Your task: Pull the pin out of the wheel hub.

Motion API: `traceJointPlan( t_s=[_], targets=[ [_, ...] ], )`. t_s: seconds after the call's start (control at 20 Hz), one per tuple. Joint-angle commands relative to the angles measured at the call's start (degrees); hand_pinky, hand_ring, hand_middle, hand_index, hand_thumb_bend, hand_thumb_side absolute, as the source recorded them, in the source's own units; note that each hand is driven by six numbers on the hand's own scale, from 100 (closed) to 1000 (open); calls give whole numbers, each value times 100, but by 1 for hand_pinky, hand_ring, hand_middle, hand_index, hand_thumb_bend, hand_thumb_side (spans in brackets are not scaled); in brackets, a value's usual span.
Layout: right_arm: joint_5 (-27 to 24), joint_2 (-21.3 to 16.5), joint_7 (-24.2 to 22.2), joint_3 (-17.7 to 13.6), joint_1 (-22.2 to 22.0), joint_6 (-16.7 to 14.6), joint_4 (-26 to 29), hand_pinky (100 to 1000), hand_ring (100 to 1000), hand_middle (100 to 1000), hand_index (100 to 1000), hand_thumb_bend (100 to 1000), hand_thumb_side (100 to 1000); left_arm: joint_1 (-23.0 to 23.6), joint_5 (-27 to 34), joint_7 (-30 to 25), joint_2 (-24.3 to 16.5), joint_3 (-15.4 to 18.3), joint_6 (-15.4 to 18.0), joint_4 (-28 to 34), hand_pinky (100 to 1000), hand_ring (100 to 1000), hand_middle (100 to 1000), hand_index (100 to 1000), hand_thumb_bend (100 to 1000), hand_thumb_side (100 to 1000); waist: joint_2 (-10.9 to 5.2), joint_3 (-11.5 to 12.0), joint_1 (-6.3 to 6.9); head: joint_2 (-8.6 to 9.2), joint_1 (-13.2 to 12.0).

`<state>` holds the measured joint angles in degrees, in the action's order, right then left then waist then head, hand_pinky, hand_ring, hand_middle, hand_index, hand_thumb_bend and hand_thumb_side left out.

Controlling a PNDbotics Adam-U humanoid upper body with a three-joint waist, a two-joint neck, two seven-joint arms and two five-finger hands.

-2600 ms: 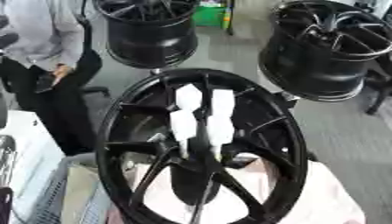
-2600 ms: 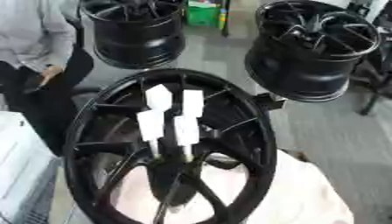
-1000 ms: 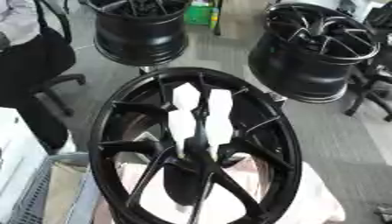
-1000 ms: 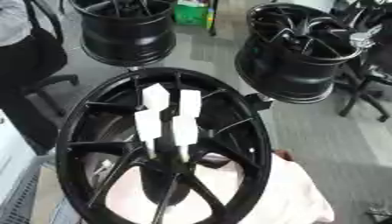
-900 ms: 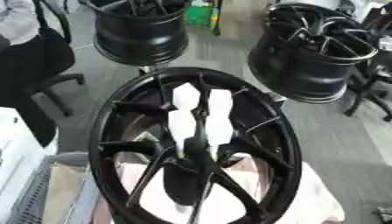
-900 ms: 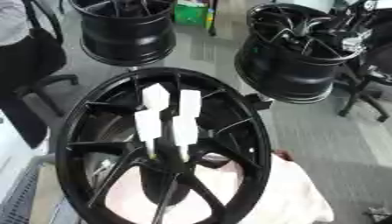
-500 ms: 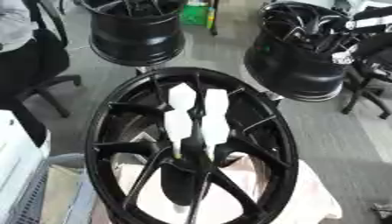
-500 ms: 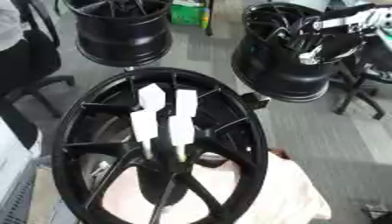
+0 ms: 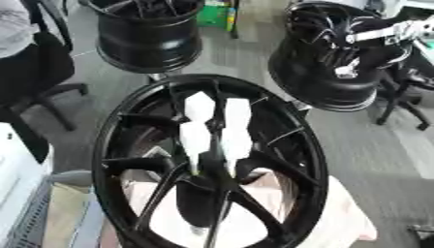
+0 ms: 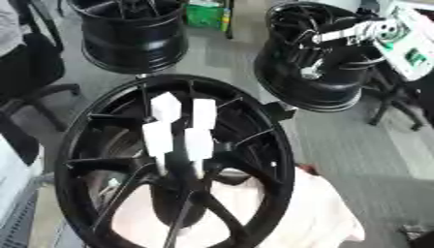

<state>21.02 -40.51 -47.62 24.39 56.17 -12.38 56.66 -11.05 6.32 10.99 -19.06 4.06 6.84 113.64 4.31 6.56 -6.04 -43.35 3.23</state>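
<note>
Right hand (image 10: 315, 60), upper right, fingers unclear; below-left of it, four white block-shaped pins (image 9: 213, 131) stand in the large black spoked wheel hub (image 9: 280, 131)

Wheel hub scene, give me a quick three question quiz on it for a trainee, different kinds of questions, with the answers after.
1. True or false: white pins stand in the middle of the near wheel hub.
2. From which corner does the robot's right arm come in? A upper right, B lower left, C lower right.
3. Fill in: under the near wheel hub lies a pale pink ___.

Key: 1 true. 2 A. 3 cloth.
</note>
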Motion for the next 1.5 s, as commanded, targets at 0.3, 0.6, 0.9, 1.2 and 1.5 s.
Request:
traceJointPlan(
  t_s=[0.3,0.6,0.9,1.2,1.5],
  targets=[
    [-296,129,-85,14,268,21,-26,863,826,784,874,257,414,-84,36,-29,-50,-18,-7,95,761,806,632,868,101,714,-49,27,19,-76,6],
    [-592,272,-206,123,357,63,95,864,823,771,862,266,335,-114,61,10,-38,-4,-19,95,761,805,633,866,105,713,-58,48,16,-77,10],
    [-583,466,-228,280,461,149,284,864,824,772,862,287,326,-183,57,190,-52,67,-13,95,762,807,637,866,109,710,-80,72,25,-77,41],
    [-336,704,-125,356,598,261,297,867,828,778,864,300,330,-266,4,321,-61,132,27,95,764,808,640,864,113,707,-106,96,37,-77,42],
    [-225,905,-179,334,607,225,134,868,833,787,869,295,339,-317,-40,388,-73,160,51,95,765,809,641,862,115,706,-125,125,35,-77,63]
  ],
)
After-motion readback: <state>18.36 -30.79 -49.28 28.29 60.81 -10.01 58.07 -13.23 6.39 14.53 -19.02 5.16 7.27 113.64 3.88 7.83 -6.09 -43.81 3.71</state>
